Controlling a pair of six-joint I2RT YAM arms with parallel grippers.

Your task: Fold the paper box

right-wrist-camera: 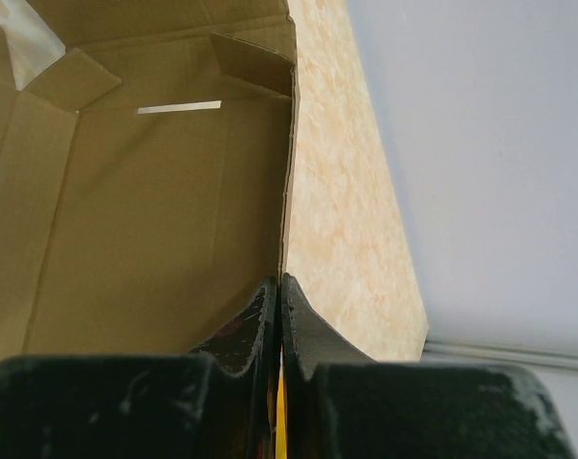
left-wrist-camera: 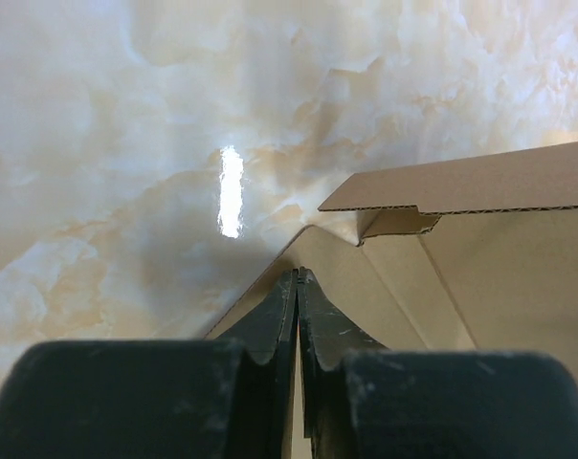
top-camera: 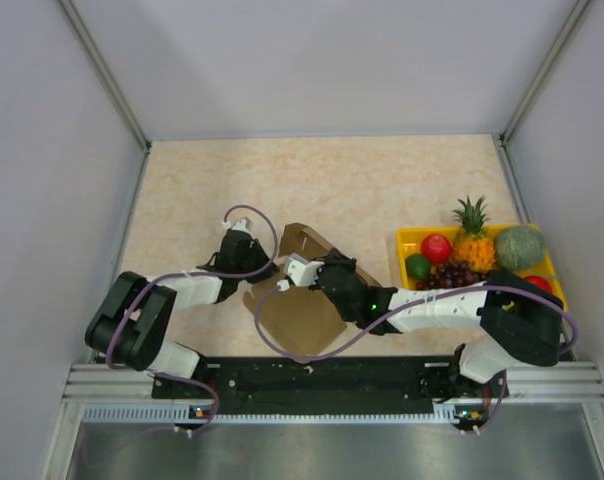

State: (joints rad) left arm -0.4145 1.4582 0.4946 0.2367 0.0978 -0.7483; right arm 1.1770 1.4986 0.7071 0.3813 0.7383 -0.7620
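Observation:
The paper box (top-camera: pixel 300 318) is a brown cardboard sheet, partly raised into walls, lying at the near middle of the table. My left gripper (top-camera: pixel 266 268) is at its left rear corner. In the left wrist view it (left-wrist-camera: pixel 298 275) is shut with its tips over a panel of the box (left-wrist-camera: pixel 480 277). My right gripper (top-camera: pixel 298 268) reaches in from the right to the box's rear wall. In the right wrist view it (right-wrist-camera: pixel 279 279) is pinched shut on the upright edge of a side wall of the box (right-wrist-camera: pixel 145 220), whose inside faces the camera.
A yellow tray (top-camera: pixel 407 240) stands at the right with a pineapple (top-camera: pixel 472 240), a melon (top-camera: pixel 520 247), a red apple (top-camera: pixel 436 247), grapes (top-camera: pixel 452 273) and a lime (top-camera: pixel 418 266). Grey walls enclose the table on three sides. A black rail (top-camera: pixel 332 375) runs along the near edge.

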